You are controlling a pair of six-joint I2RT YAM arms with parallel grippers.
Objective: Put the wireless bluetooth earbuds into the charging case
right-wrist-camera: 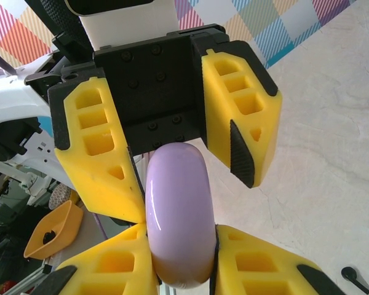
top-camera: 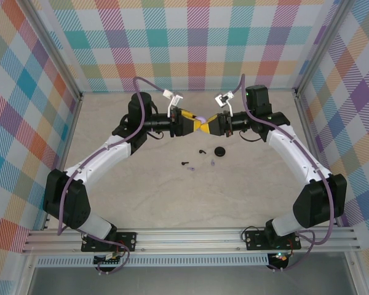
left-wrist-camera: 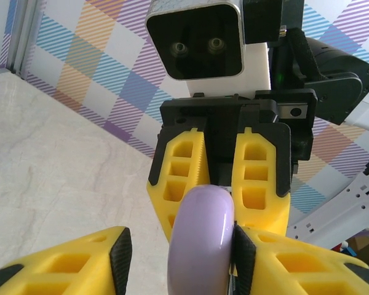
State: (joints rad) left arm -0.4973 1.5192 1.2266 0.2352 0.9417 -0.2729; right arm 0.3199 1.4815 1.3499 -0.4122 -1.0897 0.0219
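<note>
1. Pale marble table [top-camera: 141, 203], boxed in by plaid walls [top-camera: 190, 43].
2. Right pincer [top-camera: 209, 125] is clamped on the lavender case [top-camera: 200, 118], a pad pressed to each side, and holds it on edge above the table.
3. Left pincer [top-camera: 193, 123] faces it from 9 o'clock with its jaws parted. One pad is against the case and the other stands clear.
4. At 6 o'clock of the pincers, a black case [top-camera: 219, 152] sits on the table.
5. One black earbud [top-camera: 202, 150] lies at its 9 o'clock, a second black earbud [top-camera: 185, 164] at 8 o'clock, and a lavender earbud [top-camera: 213, 163] near 6 o'clock. All are loose on the table.
</note>
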